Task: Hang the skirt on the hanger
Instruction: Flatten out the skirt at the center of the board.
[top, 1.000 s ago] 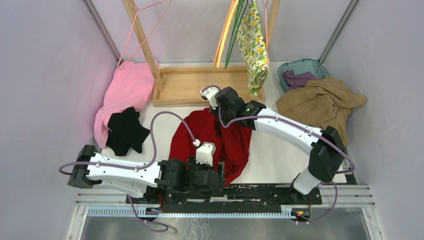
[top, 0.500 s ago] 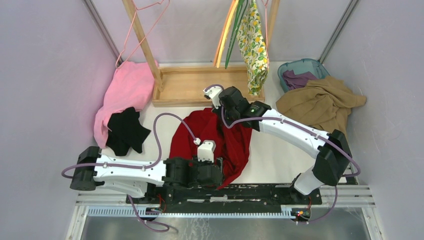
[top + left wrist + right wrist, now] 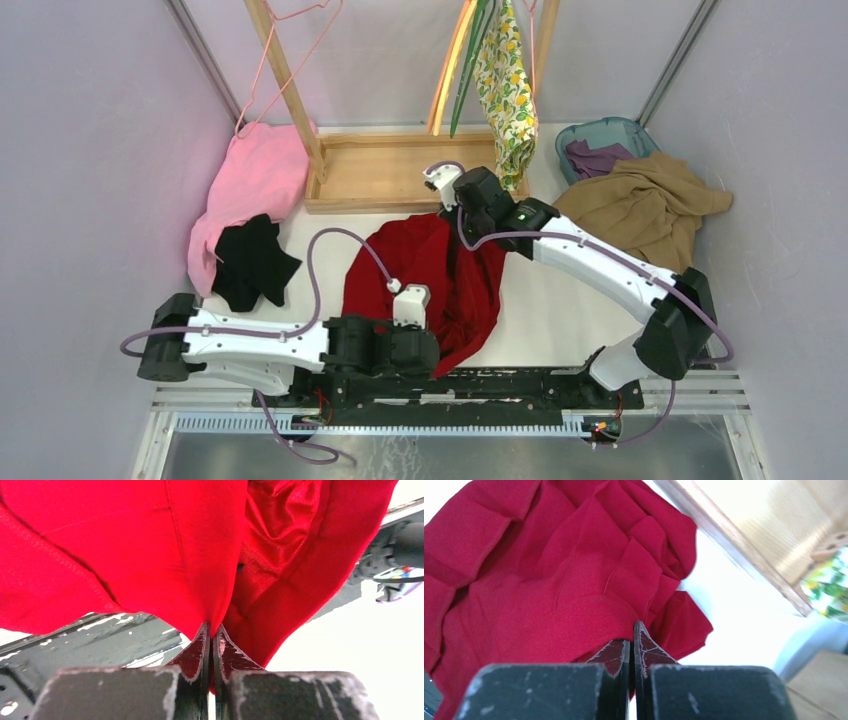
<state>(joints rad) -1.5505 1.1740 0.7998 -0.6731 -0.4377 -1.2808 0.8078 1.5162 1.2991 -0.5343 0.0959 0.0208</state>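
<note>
Toward the table's (image 3: 560, 310) near edge, a crumpled red fabric garment (image 3: 440, 280) is laid. It is pinched by the left gripper (image 3: 211, 630) and right gripper (image 3: 631, 630).

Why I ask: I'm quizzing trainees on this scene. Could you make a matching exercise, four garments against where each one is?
Things:
1. lemon-patterned garment
2. red garment
3. tan garment
4. black garment

Places:
A. lying on the pink cloth, left
B. hanging from the rack
C. pinched by the left claw and the right claw
D. heaped by the teal basket, right

Pairs: 1-B, 2-C, 3-D, 4-A
</note>
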